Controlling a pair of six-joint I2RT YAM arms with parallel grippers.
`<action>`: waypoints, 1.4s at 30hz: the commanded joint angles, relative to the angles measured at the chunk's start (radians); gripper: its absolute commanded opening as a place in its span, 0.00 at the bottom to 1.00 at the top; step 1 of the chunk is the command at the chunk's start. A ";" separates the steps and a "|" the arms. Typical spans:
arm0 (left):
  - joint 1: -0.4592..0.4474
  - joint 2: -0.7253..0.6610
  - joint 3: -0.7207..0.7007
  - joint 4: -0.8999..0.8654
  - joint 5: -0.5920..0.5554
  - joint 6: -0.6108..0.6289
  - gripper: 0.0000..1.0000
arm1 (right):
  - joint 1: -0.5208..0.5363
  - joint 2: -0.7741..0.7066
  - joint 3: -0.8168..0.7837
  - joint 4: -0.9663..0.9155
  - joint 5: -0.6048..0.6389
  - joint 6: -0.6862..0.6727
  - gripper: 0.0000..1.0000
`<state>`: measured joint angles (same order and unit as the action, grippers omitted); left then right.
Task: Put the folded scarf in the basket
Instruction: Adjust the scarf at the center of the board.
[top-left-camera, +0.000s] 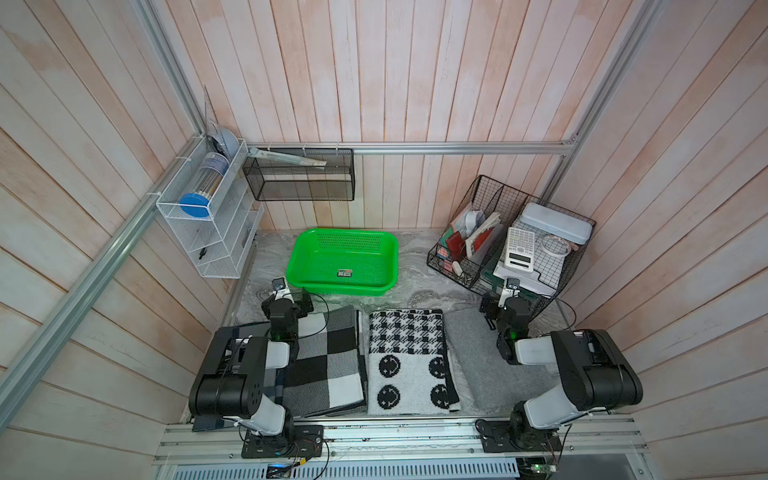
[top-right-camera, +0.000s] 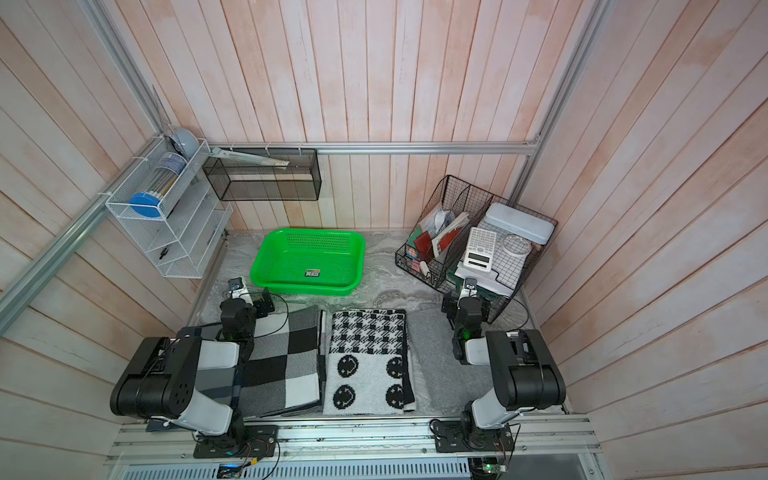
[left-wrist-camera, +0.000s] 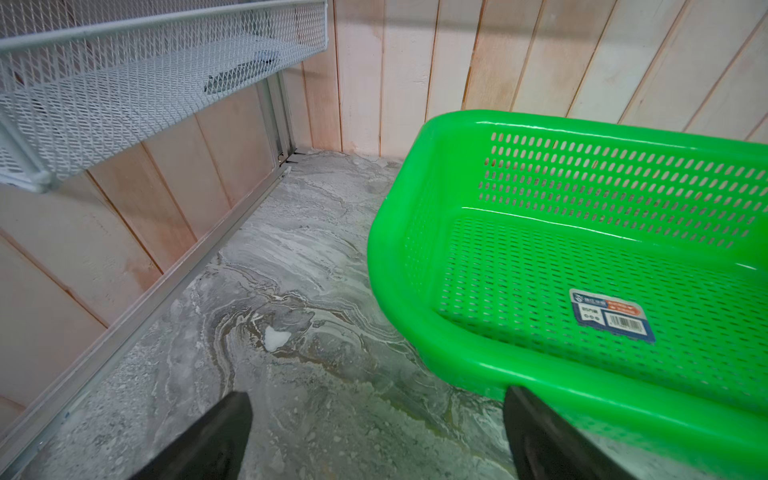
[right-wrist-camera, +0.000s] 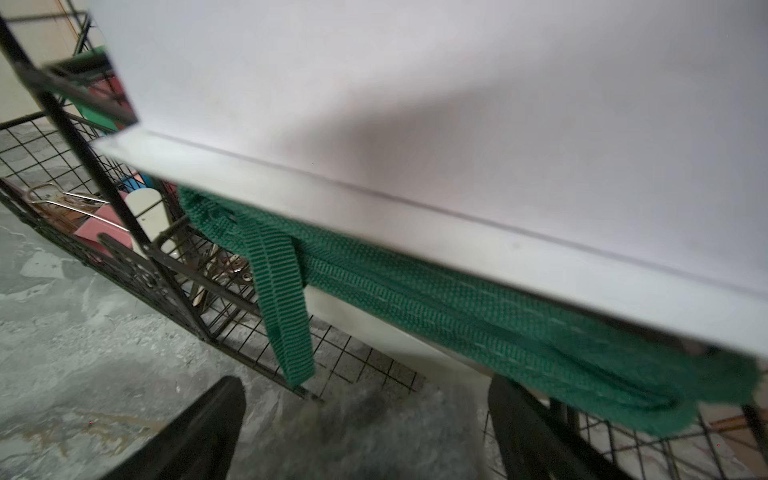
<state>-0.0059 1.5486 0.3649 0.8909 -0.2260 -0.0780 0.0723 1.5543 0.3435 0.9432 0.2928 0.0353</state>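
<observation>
Both arms are held folded, elbows raised near the front rail, wrists aimed at 12 o'clock. Left gripper (left-wrist-camera: 378, 395) is seen spread and empty beside the basket (top-left-camera: 349, 243). Right gripper (right-wrist-camera: 365, 382) is spread and empty before the black wire organizer (top-left-camera: 490, 191). Basket is set at 12 o'clock on the table (top-left-camera: 415, 291); at its 6 o'clock are laid flat the checked scarf (top-left-camera: 332, 365), smiley scarf (top-left-camera: 405, 374) and grey scarf (top-left-camera: 482, 353).

Soft, even light; both top views bow at edges; right wrist view blurred; glints on the basket (left-wrist-camera: 490, 368) rim
</observation>
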 joint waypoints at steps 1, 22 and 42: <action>-0.003 0.011 0.017 0.023 -0.012 0.002 1.00 | 0.005 0.012 0.018 0.016 -0.005 -0.004 0.98; -0.003 0.000 -0.029 0.101 -0.081 -0.027 1.00 | 0.007 0.012 0.013 0.029 0.004 -0.006 0.98; 0.011 -0.953 -0.113 -0.896 -0.329 -0.493 1.00 | 0.147 -0.759 0.094 -0.938 0.363 0.512 0.98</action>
<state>-0.0002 0.6552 0.2268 0.3756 -0.5365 -0.5003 0.2466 0.8848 0.3855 0.4229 0.5861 0.2768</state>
